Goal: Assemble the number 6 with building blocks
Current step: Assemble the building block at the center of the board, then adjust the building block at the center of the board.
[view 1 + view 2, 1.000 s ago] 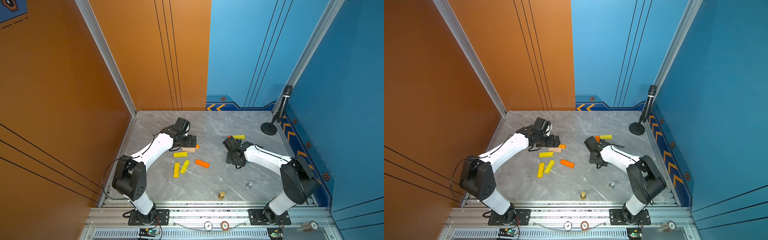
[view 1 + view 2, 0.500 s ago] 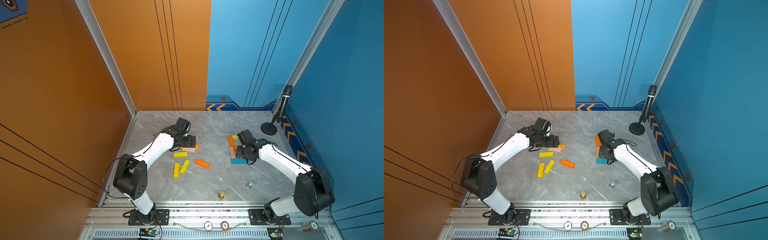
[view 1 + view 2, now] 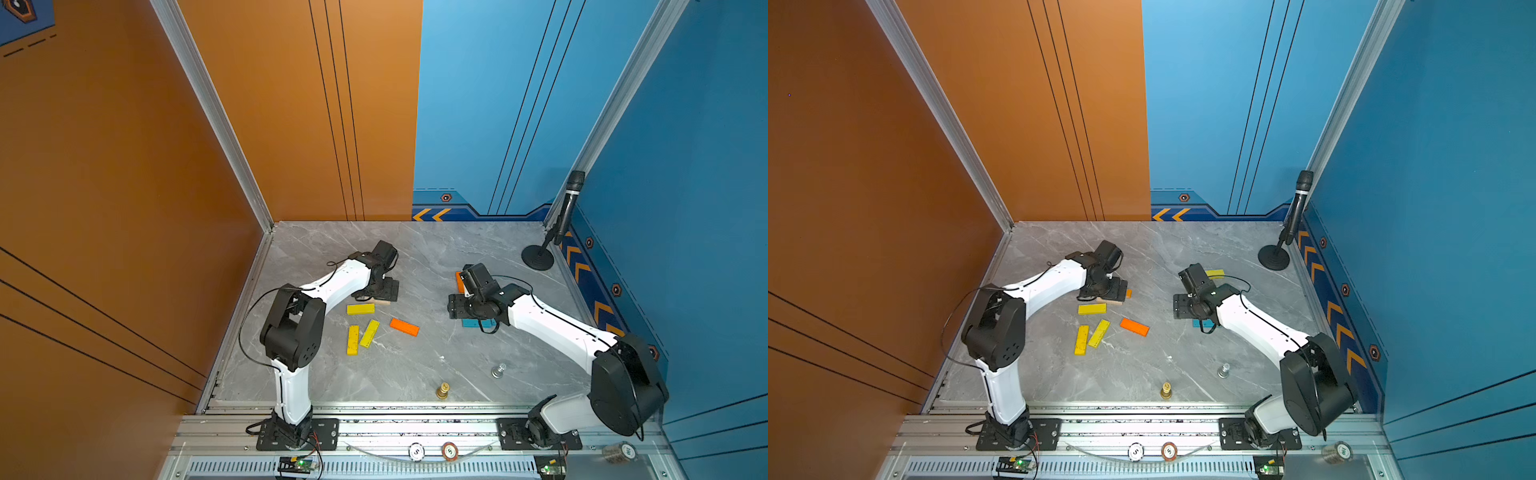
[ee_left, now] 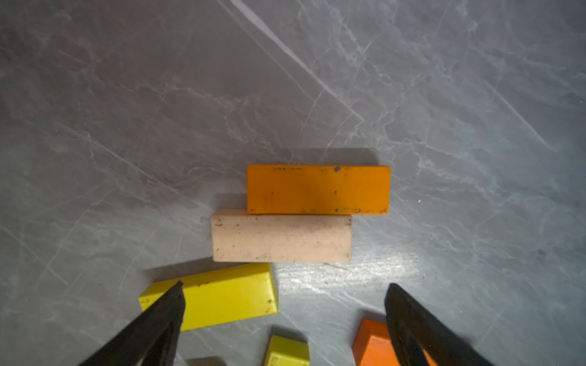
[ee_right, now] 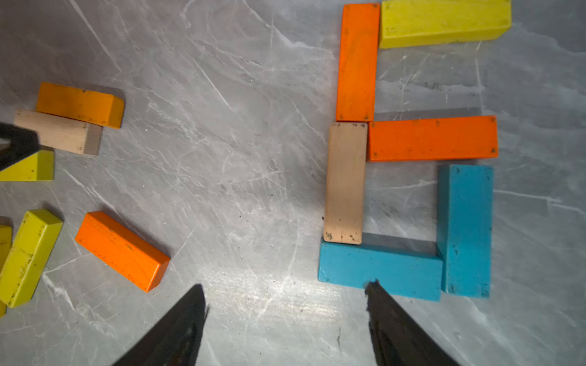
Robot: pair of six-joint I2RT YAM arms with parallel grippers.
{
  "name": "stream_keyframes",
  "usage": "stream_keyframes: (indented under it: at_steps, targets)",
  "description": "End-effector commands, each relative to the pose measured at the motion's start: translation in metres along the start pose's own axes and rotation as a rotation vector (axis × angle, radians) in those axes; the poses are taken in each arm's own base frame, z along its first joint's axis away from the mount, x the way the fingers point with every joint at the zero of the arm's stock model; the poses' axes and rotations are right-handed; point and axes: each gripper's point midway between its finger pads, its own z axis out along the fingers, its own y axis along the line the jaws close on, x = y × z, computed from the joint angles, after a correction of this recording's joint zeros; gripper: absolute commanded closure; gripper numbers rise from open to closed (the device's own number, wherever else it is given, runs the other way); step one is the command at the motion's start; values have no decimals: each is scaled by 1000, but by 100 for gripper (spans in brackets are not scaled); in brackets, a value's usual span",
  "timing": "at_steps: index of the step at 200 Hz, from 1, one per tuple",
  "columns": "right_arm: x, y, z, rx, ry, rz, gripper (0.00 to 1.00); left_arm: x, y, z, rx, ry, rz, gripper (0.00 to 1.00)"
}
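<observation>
The number 6 (image 5: 409,152) lies flat in the right wrist view. It is made of a yellow plank (image 5: 444,22), two orange ones (image 5: 356,61), a tan one (image 5: 345,182) and two teal ones (image 5: 380,269). My right gripper (image 5: 285,285) is open and empty, just left of the 6 (image 3: 473,323) in a top view. My left gripper (image 4: 285,285) is open and empty above loose building blocks: tan (image 4: 281,236), orange (image 4: 318,189) and yellow (image 4: 222,296). More loose blocks lie between the arms: two yellow (image 3: 353,340) and orange (image 3: 404,326).
A microphone on a round stand (image 3: 563,216) is at the back right corner. A small gold piece (image 3: 443,390) and a silver piece (image 3: 498,370) stand near the table's front edge. Orange and blue walls close in the table's left, back and right.
My right gripper swung right over the 6, then came back to its left side, and its jaws opened wider. The left arm has moved its gripper lower.
</observation>
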Motion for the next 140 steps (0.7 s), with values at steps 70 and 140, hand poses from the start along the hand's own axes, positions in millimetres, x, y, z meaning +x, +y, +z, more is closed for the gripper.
stream_keyframes:
  at_steps: [70, 140]
  targets:
    - [1, 9, -8, -77, -57, -34, 5, -16, -17, 36, -51, 59, -3, 2]
    - [0, -3, -11, -72, -66, 0, 6, -18, -23, 61, -40, 95, -45, 0]
